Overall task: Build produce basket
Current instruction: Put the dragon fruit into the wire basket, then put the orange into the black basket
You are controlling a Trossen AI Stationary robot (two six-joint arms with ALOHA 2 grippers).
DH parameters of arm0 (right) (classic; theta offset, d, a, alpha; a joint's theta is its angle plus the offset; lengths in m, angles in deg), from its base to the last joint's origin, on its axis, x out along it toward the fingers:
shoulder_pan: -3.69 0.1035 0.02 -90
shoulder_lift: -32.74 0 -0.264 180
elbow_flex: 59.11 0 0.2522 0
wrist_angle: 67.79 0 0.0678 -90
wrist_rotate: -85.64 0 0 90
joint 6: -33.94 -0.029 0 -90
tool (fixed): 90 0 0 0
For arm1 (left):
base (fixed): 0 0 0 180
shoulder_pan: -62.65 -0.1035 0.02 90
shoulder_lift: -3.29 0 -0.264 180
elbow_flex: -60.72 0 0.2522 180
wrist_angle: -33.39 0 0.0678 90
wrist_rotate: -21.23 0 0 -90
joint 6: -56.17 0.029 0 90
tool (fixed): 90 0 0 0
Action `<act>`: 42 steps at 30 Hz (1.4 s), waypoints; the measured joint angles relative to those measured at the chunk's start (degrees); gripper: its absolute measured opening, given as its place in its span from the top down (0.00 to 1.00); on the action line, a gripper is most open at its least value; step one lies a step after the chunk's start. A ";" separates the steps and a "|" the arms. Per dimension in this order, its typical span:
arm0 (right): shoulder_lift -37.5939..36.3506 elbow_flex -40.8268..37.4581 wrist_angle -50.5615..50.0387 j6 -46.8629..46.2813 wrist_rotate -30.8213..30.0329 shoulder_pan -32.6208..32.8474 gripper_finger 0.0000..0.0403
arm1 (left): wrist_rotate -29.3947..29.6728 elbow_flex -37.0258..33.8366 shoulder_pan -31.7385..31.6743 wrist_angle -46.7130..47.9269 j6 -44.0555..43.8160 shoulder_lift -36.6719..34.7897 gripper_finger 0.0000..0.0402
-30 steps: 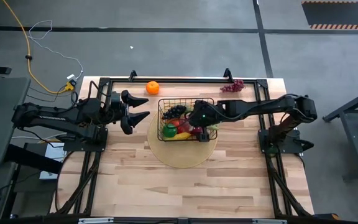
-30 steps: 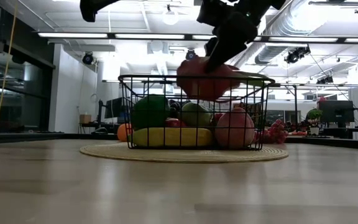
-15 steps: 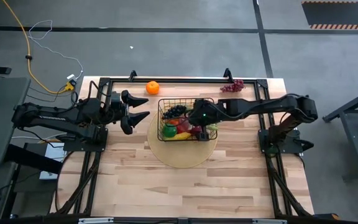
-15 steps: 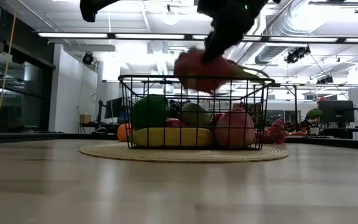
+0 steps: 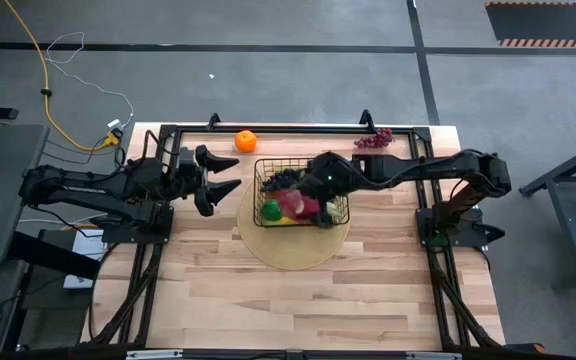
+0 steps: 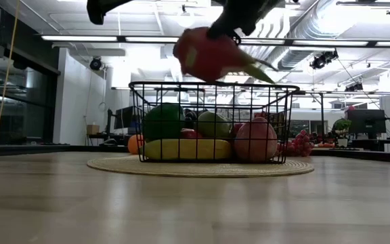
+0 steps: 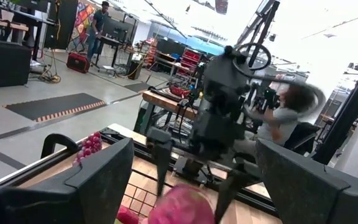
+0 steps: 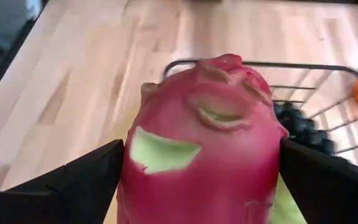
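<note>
The black wire basket [image 5: 301, 193] stands on a round pale mat and holds a banana [image 6: 188, 149], a green ball [image 6: 162, 122], a pear [image 6: 213, 125], a peach [image 6: 256, 140] and dark grapes [image 5: 283, 178]. My right gripper [image 5: 300, 203] is over the basket, holding the pink dragon fruit [image 6: 210, 54], which hangs above the rim. An orange [image 5: 245, 141] and red grapes [image 5: 373, 138] lie on the table near its far edge. My left gripper [image 5: 225, 172] waits open, left of the basket. My right gripper holds the dragon fruit between its two fingers [image 8: 73, 183], one on each side of the fruit's body [image 8: 135, 168]. The fingers come from above, slanting in from the table's right. The fruit hangs below them, lifted clear above the basket's rim [image 6: 212, 84].
The round mat [image 5: 293, 245] reaches past the basket toward the table's near edge. A black frame rail [image 5: 288, 127] runs along the far edge. Bare wood lies on the near half of the table. In the left wrist view a person [image 7: 284, 115] sits beyond the table.
My right gripper has risen, carrying the dragon fruit from the level of the basket's rim to well above it and a little toward the table's left. It has kept hold of the fruit. The other produce in the basket has kept its place.
</note>
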 joint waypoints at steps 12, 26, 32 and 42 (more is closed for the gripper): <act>0.94 -0.05 -0.62 -0.92 2.32 -0.73 0.01 | 0.40 0.00 0.00 0.85 0.09 0.01 0.19; -6.16 -0.07 -0.90 -6.78 -2.27 -3.71 0.01 | 0.20 0.00 0.00 0.81 -1.49 -0.01 0.19; -19.23 -10.13 3.26 -10.26 -2.09 -7.59 0.01 | 0.20 0.00 0.00 0.81 -1.49 0.00 0.19; -40.41 -36.19 36.72 -26.26 -1.32 -8.79 0.01 | 0.15 0.00 0.00 0.79 1.52 -0.01 0.19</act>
